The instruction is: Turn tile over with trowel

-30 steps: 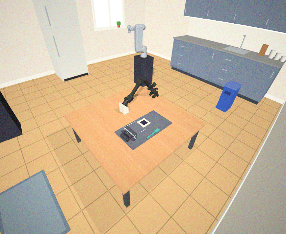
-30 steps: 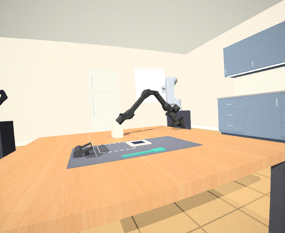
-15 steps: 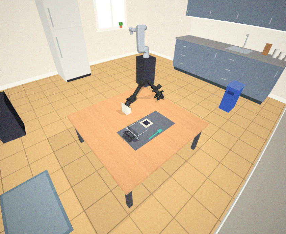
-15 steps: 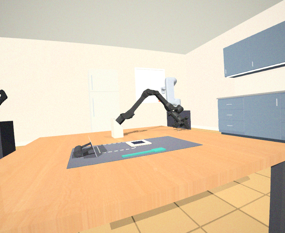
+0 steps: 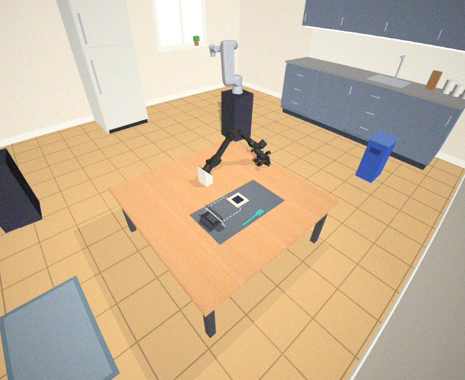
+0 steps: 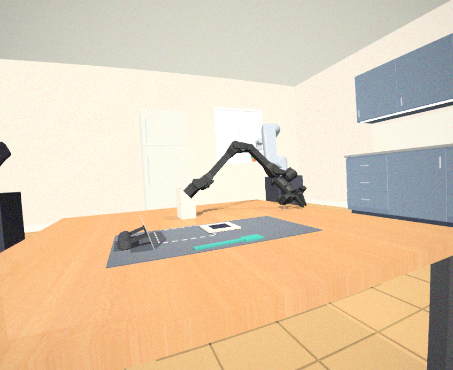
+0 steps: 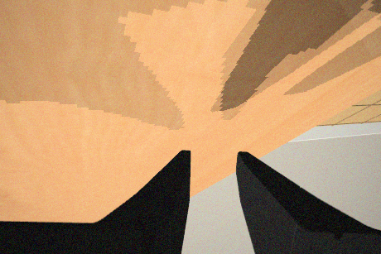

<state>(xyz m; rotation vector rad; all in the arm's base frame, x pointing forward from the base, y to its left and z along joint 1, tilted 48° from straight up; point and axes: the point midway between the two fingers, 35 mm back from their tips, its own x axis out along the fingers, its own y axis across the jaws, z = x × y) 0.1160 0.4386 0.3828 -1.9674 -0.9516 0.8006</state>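
The white tile (image 5: 237,199) (image 6: 220,226) lies flat on the grey mat (image 5: 265,194) (image 6: 282,228) with its dark marked square facing up. It sits just beyond the right end of the dashed outline (image 5: 216,201) (image 6: 186,238). The teal trowel (image 5: 252,217) (image 6: 228,243) lies flat on the mat in front of the tile. My gripper (image 5: 265,162) (image 6: 298,202) (image 7: 213,160) hangs low over the table's far edge, well behind the mat. Its fingers stand a little apart with nothing between them.
A white block (image 5: 205,176) (image 6: 185,209) stands at the arm's base behind the mat. A dark stand with a thin upright plate (image 5: 209,221) (image 6: 132,238) sits at the mat's left end. A blue bin (image 5: 375,155) stands on the floor to the right.
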